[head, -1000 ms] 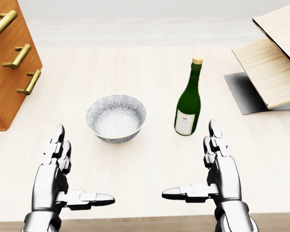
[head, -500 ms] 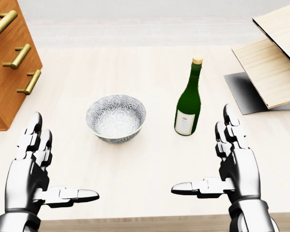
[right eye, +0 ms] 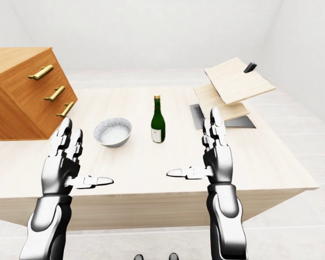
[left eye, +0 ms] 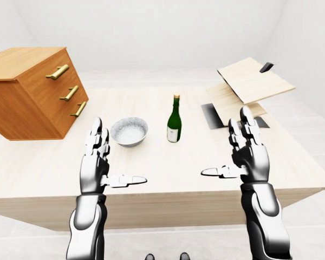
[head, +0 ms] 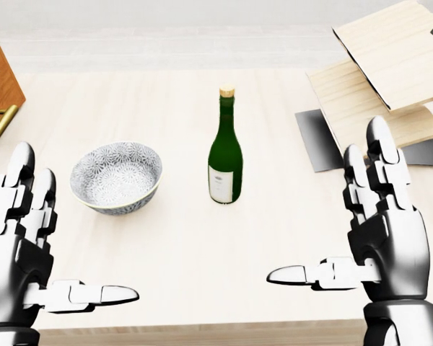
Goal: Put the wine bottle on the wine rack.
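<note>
Nearest the camera, both arms are seen raised over the near edge of the table (left eye: 168, 179), forearms pretty much vertical. The left hand (head: 22, 245) is held palm inward, the two long fingers (head: 18, 184) pointed up toward 12 o'clock and the thumb stuck out flat toward 3 o'clock. It's spread wide and nothing is gripped in it. The right hand (head: 382, 238) is basically mirrored: fingers straight up at 12, thumb laid out toward 9 o'clock, fully spread, nothing held either. The two thumbs are aimed at each other with a wide gap of bare tabletop left between them.

Further out, a patterned bowl (head: 117, 176) is found at about 1 o'clock from the left hand, well apart from it. Just to the bowl's 3 o'clock side, the wine bottle (head: 226, 153) is stood upright on the table, green glass, pale label, cork-coloured top, not touched by anything. From the right hand it's placed at roughly 10 o'clock, clearly out of reach of the fingers.

Further still, at about 2 o'clock from the bottle, the wine rack (left eye: 249, 86) is seen as a couple of tilted light-wood boards over a dark base plate, near the table's right side in the left-eye view. Off at 10 o'clock from the bowl, a wooden drawer chest (left eye: 35, 92) with three brass handles is sat on the table's left end.
</note>
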### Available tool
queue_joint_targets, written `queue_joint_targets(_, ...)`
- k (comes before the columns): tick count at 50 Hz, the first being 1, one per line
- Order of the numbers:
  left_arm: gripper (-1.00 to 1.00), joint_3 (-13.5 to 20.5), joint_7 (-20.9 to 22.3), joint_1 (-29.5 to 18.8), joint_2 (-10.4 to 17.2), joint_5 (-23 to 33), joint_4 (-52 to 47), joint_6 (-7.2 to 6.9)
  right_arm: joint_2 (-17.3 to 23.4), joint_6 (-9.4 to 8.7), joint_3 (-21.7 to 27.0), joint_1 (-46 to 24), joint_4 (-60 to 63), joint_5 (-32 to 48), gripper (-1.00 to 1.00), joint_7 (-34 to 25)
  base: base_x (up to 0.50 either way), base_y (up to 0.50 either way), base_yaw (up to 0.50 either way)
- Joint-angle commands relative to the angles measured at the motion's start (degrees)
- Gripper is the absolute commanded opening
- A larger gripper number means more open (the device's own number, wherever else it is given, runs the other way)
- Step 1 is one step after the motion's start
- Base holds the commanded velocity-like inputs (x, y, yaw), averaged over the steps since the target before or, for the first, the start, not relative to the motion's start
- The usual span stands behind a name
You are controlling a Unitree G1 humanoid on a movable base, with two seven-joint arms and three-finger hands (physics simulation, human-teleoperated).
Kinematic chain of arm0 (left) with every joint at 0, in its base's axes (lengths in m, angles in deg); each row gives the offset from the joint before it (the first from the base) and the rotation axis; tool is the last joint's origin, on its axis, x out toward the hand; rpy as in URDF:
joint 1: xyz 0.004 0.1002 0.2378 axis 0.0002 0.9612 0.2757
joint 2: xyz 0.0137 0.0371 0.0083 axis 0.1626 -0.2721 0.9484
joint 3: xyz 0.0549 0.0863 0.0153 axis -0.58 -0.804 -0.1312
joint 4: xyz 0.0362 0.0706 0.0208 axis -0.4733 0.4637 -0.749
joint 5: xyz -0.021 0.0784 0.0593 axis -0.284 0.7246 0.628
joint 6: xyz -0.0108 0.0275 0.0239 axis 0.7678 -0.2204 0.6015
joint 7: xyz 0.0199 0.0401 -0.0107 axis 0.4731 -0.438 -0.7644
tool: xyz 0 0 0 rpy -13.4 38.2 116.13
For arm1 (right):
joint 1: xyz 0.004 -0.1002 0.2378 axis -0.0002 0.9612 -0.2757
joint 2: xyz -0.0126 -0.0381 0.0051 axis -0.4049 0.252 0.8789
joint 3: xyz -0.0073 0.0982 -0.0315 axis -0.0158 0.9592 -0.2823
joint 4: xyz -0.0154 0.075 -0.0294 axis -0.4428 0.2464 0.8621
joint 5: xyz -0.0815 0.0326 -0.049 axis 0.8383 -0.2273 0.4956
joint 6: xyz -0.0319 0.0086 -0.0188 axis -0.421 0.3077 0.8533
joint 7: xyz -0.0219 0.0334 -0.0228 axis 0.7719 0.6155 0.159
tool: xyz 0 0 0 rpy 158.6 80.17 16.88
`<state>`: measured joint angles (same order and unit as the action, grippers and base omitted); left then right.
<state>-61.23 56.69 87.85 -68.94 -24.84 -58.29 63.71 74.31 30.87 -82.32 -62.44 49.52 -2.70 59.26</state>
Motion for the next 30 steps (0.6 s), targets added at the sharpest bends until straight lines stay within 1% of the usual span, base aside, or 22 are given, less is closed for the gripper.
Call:
queue_joint_targets(1, 1.0, 0.3, 0.6, 1.0, -0.4, 0.4, -1.2, 0.0, -0.3, 0.0, 0.1, 0.7, 2.3, -1.5, 1.0, -0.9, 0.0, -0.5, 0.0)
queue_joint_targets(9, 1.0, 0.3, 0.5, 0.7, -0.4, 0.7, -1.6, 0.0, -0.1, 0.0, -0.2, 0.5, 1.0, -0.7, 1.0, -0.9, 0.0, -0.5, 0.0)
queue_joint_targets(12, 1.0, 0.2, 0.4, 0.6, -0.4, 0.9, -1.7, 0.0, -0.6, 0.0, 0.4, 0.4, 1.0, -1.6, 1.0, -0.5, 0.0, -0.46, 0.0)
queue_joint_targets(15, 1.0, 0.4, 0.4, 0.6, -0.4, 0.9, -1.2, 0.0, -0.1, 0.0, -0.2, 0.7, 0.7, -0.8, 1.0, -0.9, 0.0, 0.01, 0.0)
queue_joint_targets(23, 1.0, 1.0, 0.6, 0.3, -0.3, 0.7, 2.0, 0.0, -0.4, 0.0, -0.6, 0.8, -1.4, -0.4, 1.0, -1.0, 0.0, 0.0, 0.5)
queue_joint_targets(30, 1.0, 1.2, 0.5, 0.4, -0.3, 0.6, 1.9, 0.0, -0.5, 0.0, -0.7, 0.6, -2.3, -0.5, 1.0, -0.9, 0.0, 0.0, 0.5)
